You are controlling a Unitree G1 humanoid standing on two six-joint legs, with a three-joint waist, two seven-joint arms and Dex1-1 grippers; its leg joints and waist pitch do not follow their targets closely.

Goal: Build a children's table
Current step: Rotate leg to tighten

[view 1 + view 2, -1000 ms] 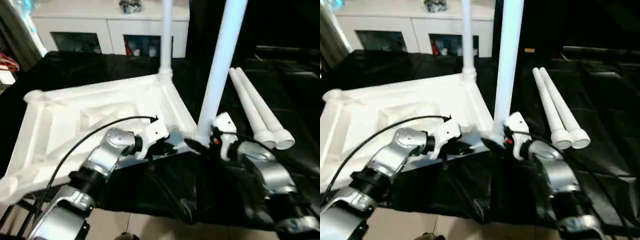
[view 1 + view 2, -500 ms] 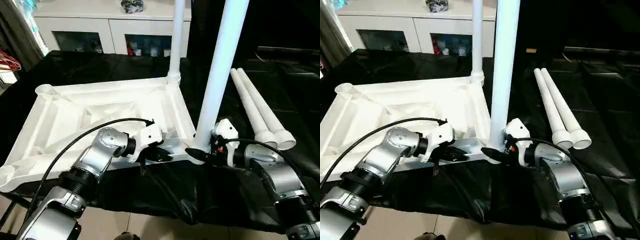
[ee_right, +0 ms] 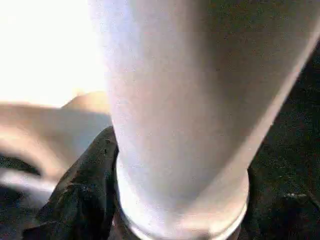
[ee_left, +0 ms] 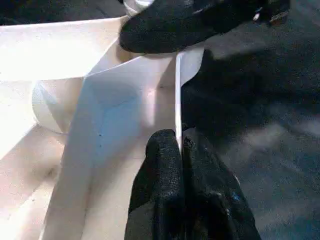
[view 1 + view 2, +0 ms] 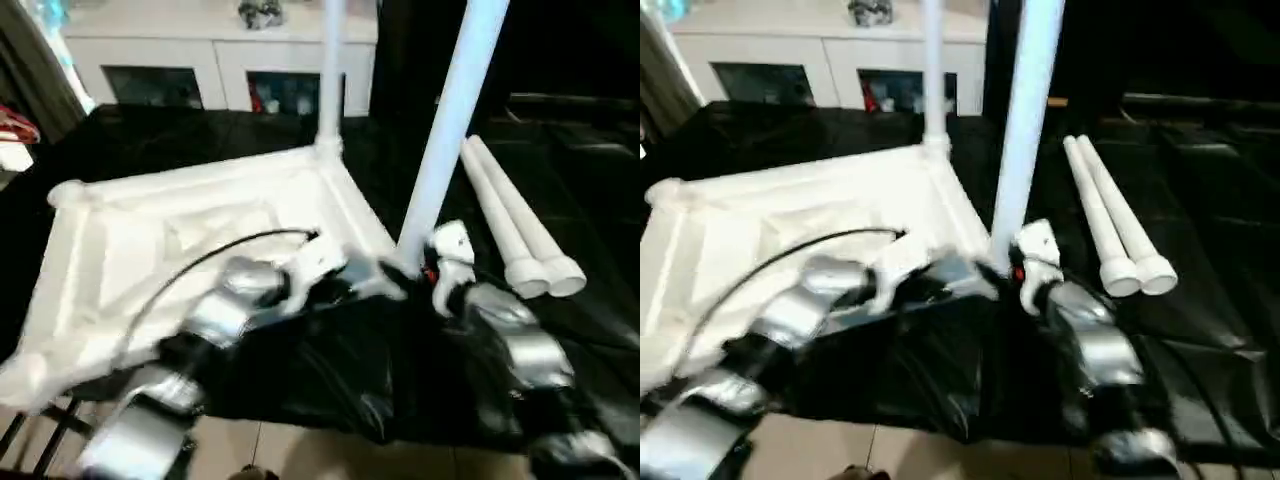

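The white table top (image 5: 180, 230) lies upside down on the black cloth, ribbed underside up. One white leg (image 5: 331, 70) stands in its far right corner socket. A second leg (image 5: 452, 130) rises from the near right corner and leans to the right. My right gripper (image 5: 408, 270) is shut on this leg's base, with a black finger (image 3: 82, 190) on each side of the tube. My left gripper (image 4: 178, 144) is shut on the thin near rim of the top, close to that corner. Two loose legs (image 5: 512, 225) lie side by side to the right.
A white cabinet (image 5: 215, 60) with glass doors stands behind the work. The black cloth (image 5: 340, 390) hangs over the near edge, with tiled floor below. A black cable (image 5: 200, 265) loops over my left forearm.
Both arms are blurred in motion. The held leg leans further right, and the table top has swung, its far right corner now further left than half a second ago.
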